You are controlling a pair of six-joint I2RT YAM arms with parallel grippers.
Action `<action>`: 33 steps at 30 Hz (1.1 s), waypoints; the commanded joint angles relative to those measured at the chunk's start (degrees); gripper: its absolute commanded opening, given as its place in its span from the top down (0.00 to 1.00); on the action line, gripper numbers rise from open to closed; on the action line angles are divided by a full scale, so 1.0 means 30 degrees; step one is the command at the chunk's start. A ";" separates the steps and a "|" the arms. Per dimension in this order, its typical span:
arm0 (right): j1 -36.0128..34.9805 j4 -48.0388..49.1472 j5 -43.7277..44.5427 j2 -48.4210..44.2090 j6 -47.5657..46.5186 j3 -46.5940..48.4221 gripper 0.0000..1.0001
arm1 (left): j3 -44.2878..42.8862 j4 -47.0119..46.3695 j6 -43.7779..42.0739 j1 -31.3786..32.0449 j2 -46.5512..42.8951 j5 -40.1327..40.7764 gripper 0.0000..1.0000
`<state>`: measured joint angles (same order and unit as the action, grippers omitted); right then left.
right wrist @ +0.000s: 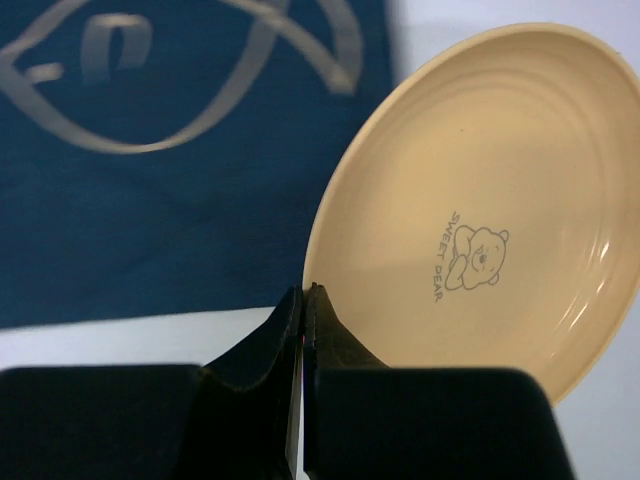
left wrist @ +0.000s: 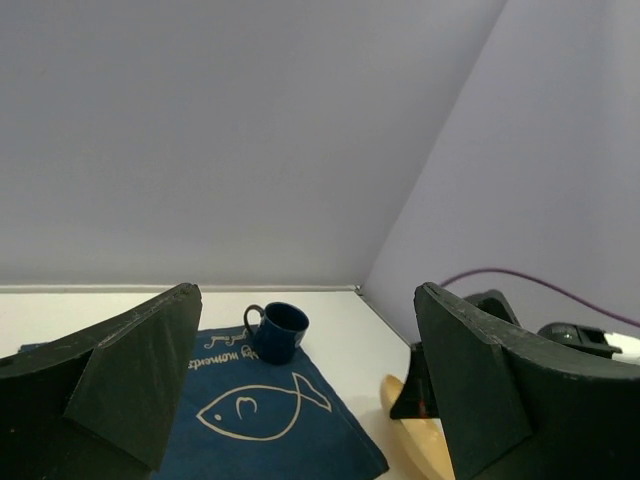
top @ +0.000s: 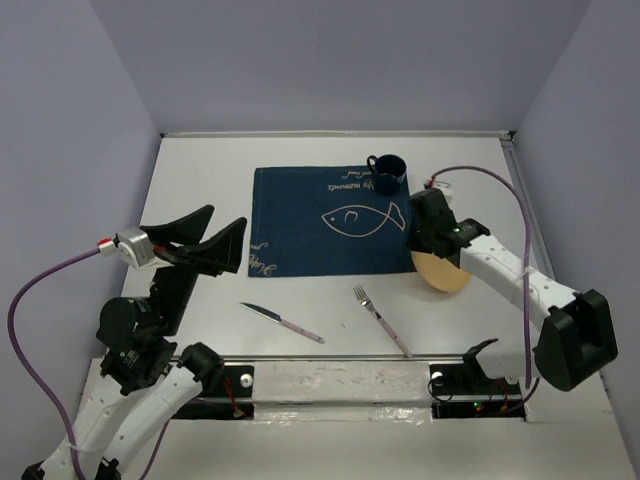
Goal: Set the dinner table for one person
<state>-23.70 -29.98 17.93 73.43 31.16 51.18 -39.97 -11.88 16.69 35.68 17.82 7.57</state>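
Observation:
The white dinner table [top: 200,180] carries a navy placemat [top: 320,225] with a white fish outline. A dark blue mug [top: 386,172] stands on its far right corner. My right gripper [top: 428,248] is shut on the rim of a cream plate [top: 447,275] and holds it tilted by the placemat's right edge. In the right wrist view the fingers [right wrist: 285,330] pinch the rim of the plate [right wrist: 480,200], which has a bear print. My left gripper [top: 207,247] is open and empty, raised over the table's left side. A knife [top: 281,322] and a fork [top: 381,320] lie near the front edge.
The left wrist view looks across the placemat [left wrist: 270,425] to the mug [left wrist: 279,331], the plate [left wrist: 415,440] and my right gripper [left wrist: 428,385]. Lilac walls close in the table at the back and sides. A metal rail [top: 340,375] runs along the near edge.

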 commanded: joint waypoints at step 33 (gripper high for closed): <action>-0.9237 -0.2664 -0.1262 2.0408 -0.9741 2.2786 1.00 | 0.0138 -0.0874 -0.1021 0.0030 -0.0316 0.1431 0.01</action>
<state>-51.07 -37.80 13.13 135.87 2.15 119.42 -39.83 -11.79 14.83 35.66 16.88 11.64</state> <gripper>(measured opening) 0.034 0.989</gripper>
